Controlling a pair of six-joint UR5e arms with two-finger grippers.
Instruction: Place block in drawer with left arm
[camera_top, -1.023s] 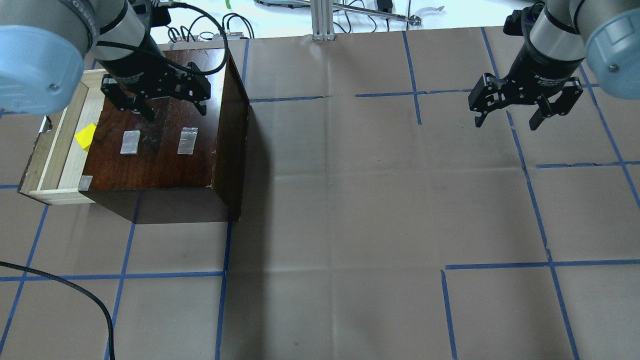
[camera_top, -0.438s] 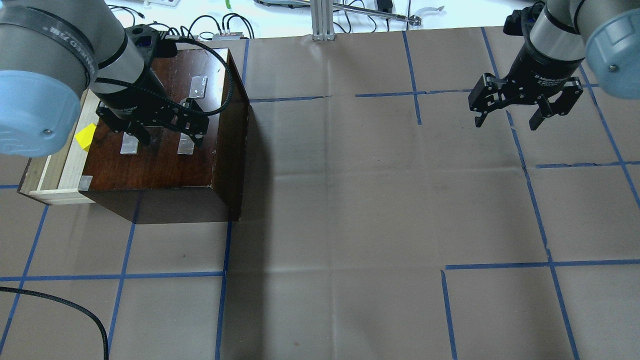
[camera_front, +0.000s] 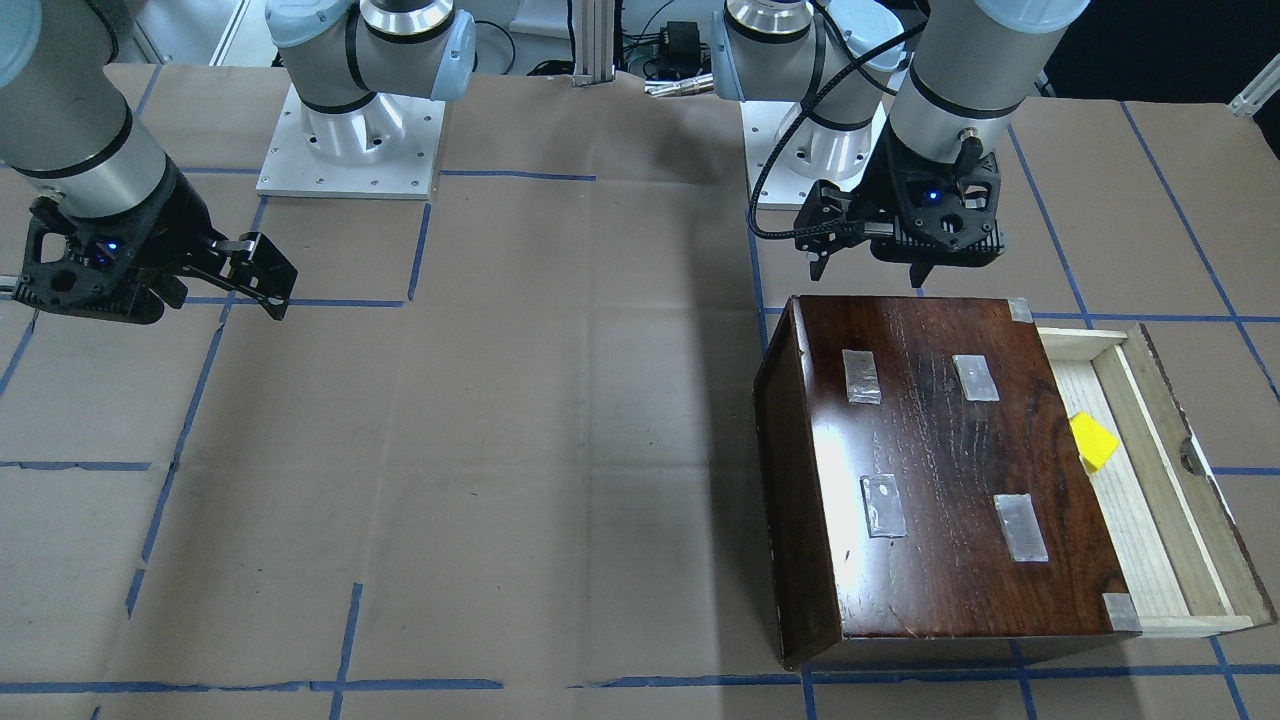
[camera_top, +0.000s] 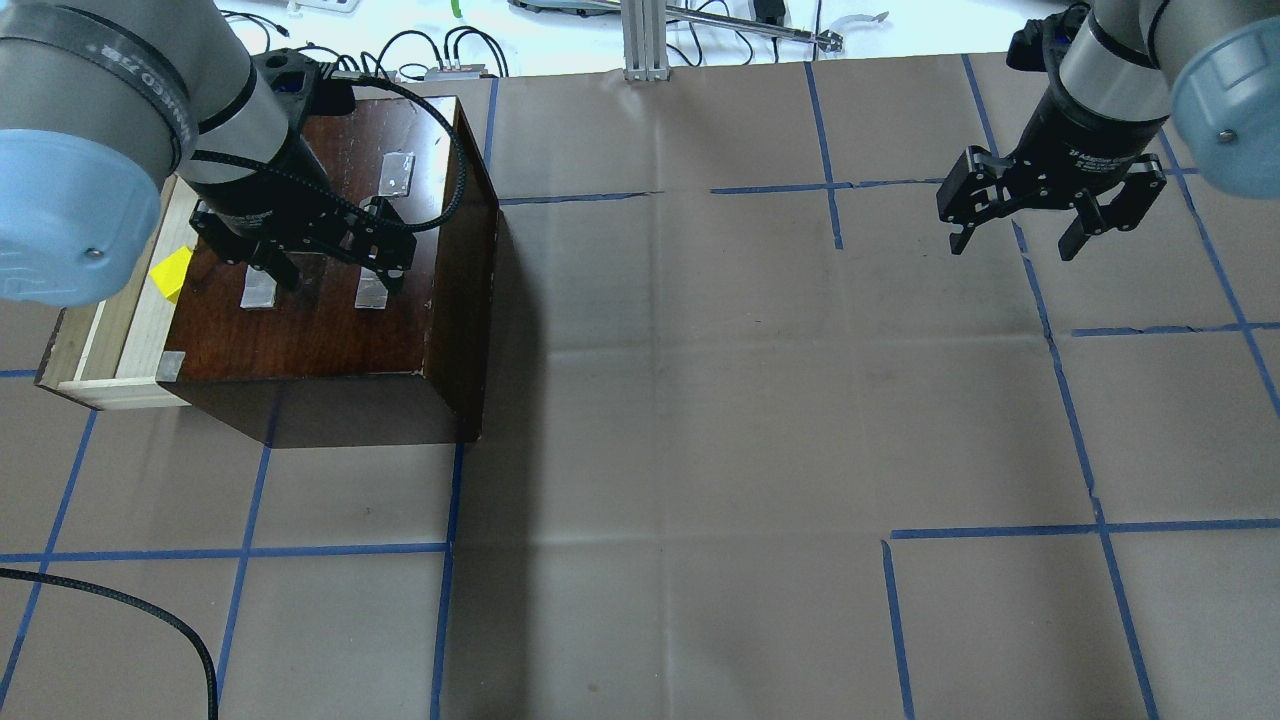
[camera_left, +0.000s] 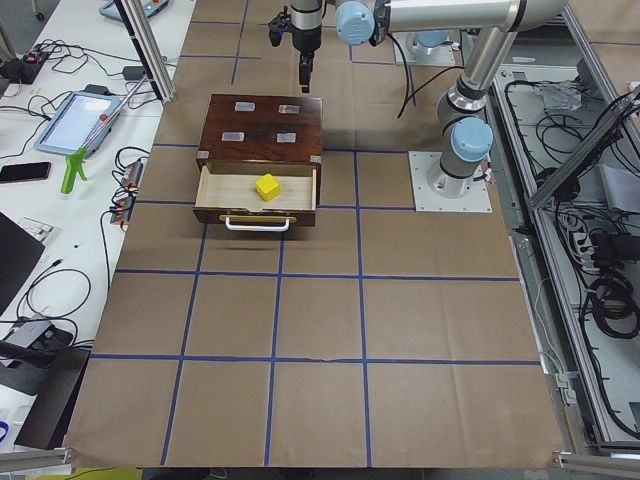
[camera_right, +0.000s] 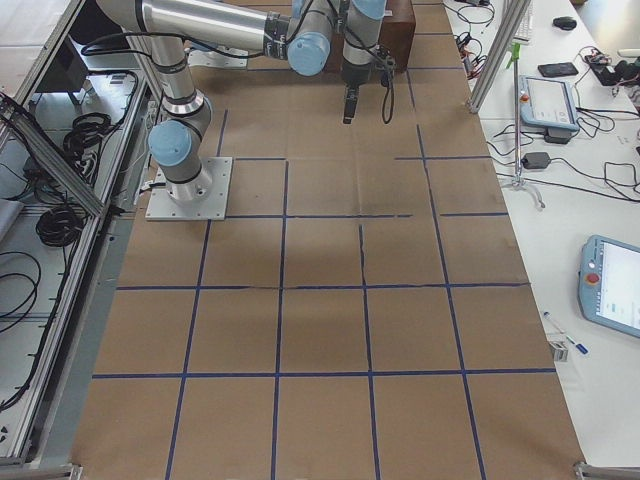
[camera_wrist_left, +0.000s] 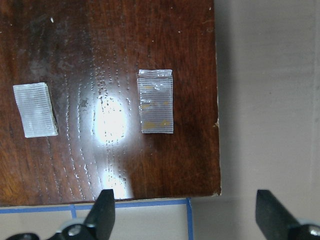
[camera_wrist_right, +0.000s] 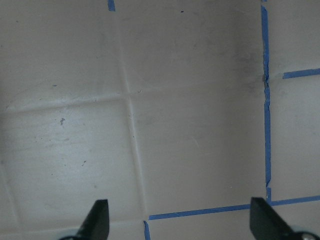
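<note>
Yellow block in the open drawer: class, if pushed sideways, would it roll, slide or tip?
Probably slides, not rolls: the yellow block shows flat angled faces. It looks rigid and likely light, being small beside the drawer. Sloped faces might let it tip.

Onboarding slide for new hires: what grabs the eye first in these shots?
The bright yellow block, lying in the pale drawer pulled out of the dark glossy box. Next, the left gripper, open and empty over the box's robot-side edge; the right gripper hangs open over the paper-covered table.

Table (camera_top: 700, 400) (blue tape lines (camera_top: 340, 549)); dark box (camera_top: 300, 330) on it
</note>
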